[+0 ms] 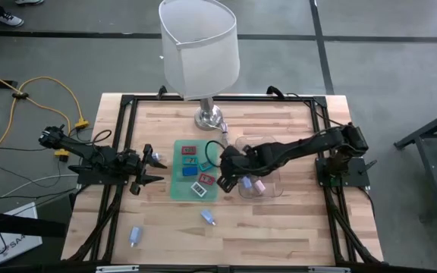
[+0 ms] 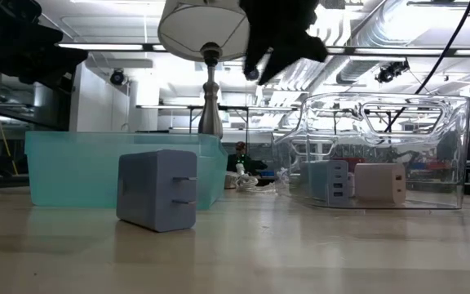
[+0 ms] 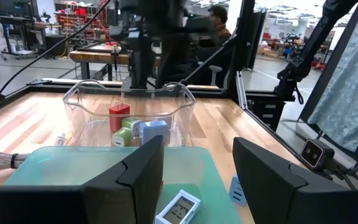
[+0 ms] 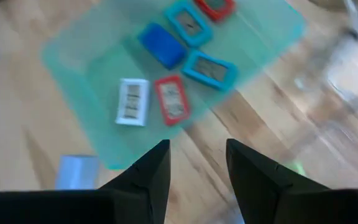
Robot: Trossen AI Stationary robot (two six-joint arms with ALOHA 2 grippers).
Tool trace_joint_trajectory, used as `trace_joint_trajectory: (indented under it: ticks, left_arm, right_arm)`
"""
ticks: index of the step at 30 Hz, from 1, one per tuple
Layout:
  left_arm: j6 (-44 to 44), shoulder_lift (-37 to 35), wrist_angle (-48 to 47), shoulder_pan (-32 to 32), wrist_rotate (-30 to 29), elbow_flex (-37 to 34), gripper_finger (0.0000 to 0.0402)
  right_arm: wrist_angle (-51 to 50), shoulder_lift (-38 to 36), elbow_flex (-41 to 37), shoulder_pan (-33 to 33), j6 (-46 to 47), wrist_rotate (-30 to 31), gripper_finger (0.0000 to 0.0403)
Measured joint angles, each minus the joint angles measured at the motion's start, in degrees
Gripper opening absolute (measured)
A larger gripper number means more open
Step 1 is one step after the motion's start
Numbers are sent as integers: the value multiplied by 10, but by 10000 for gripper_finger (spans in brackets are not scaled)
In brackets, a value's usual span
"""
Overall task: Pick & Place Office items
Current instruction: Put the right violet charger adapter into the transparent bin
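White-shaded lamp [image 1: 200, 49], green bin [image 1: 179, 182], clear tray [image 2: 386, 151], wooden table [image 1: 279, 227]

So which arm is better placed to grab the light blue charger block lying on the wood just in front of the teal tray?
Right. Its open gripper hovers beside the teal tray, close to the light blue charger block. The left gripper waits at the tray's opposite side, slightly farther away.

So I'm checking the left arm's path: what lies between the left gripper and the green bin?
Only bare wooden table. The high view shows the left gripper, jaws open, just left of the green bin, with nothing in the gap.
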Motion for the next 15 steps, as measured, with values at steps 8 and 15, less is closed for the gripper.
trace_joint_trajectory:
  ticks: [8,15]
  left_arm:
    - [0,0,0,0,0,0,186]
    - [0,0,0,0,0,0,186]
  right_arm:
    - [82,0,0,44,-60,15,142]
    - [113,6,0,92,-127,69,142]
